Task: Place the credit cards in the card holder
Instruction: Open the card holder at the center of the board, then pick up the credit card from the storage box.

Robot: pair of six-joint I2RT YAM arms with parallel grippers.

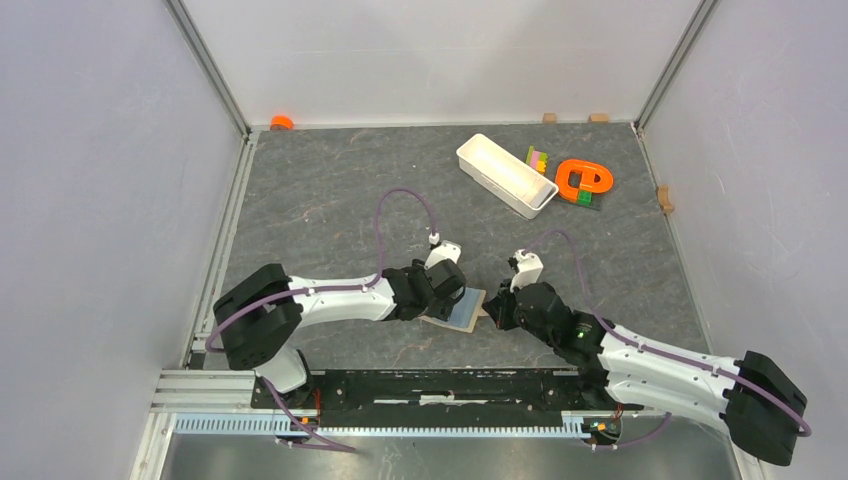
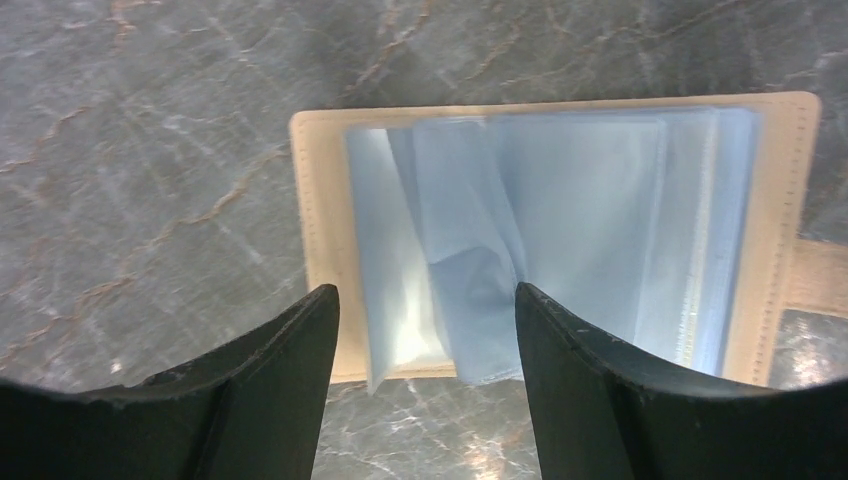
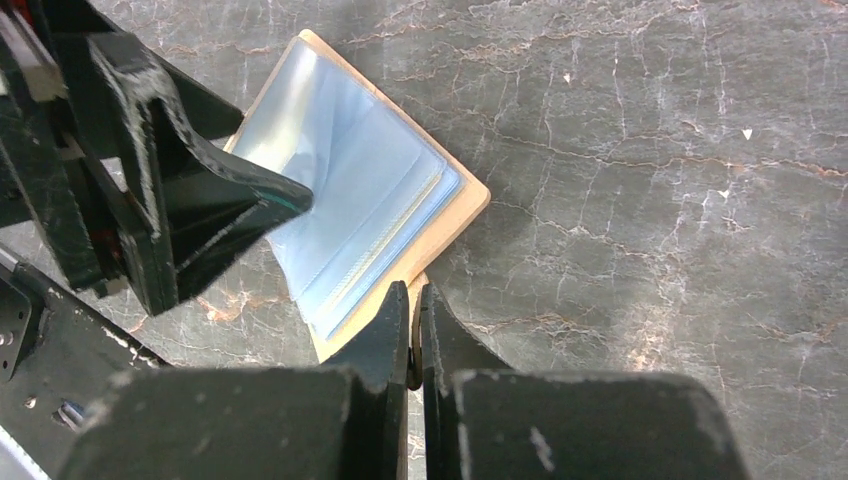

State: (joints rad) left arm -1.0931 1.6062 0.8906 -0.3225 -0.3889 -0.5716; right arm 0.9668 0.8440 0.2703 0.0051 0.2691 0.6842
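Observation:
The card holder, a tan wallet, lies open on the table between my two arms, its pale blue sleeves facing up. In the left wrist view its tan rim frames the sleeves, some lifted and creased. My left gripper is open and hovers over the wallet's near edge; one sleeve's edge hangs between its fingers, untouched. My right gripper is shut on the wallet's snap tab, at the wallet's right side. No black or blue-grey credit card shows in any view.
A long white tray stands at the back right, with an orange ring-shaped object and small coloured blocks beside it. An orange object sits in the far left corner. A black rail runs along the near edge.

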